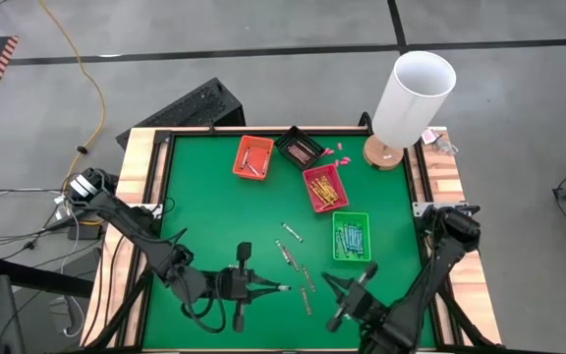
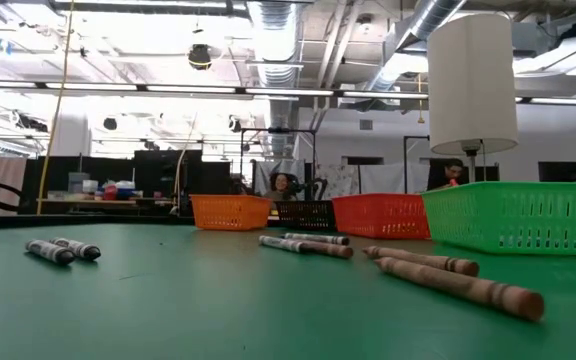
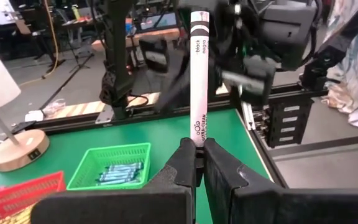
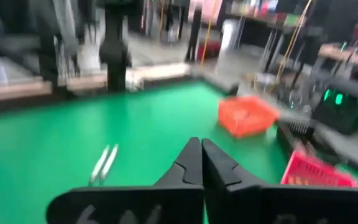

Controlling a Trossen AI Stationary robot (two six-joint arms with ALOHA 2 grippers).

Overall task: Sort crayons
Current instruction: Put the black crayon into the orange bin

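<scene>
Crayons are the story here, and your left pincer (image 3: 196, 163) has one: its fingers are pressed onto a grey crayon (image 3: 199, 74) marked black, which stands straight out from the tips. In the high view that left pincer (image 1: 281, 288) sits at the near edge of the surface (image 1: 204, 197), well away from the green tray (image 1: 351, 237) on its left-arm side.

Your right pincer (image 4: 202, 163) is pressed together with nothing between the fingers. From above, the right pincer (image 1: 334, 286) hovers just nearer than the green tray.

Loose crayons (image 1: 303, 275) lie scattered between the two pincers and up toward the green tray; the low view shows two brown ones (image 2: 458, 280) closest to the camera and a grey pair (image 2: 63, 250) off alone.

Light blue crayons fill the green tray. Just beyond it sits the red tray (image 1: 324, 187) with yellow-orange ones, then a dark tray (image 1: 298, 147) and an orange tray (image 1: 253, 156) farther along. A white lamp (image 1: 411, 98) stands beyond the green tray at the surface's far corner.
</scene>
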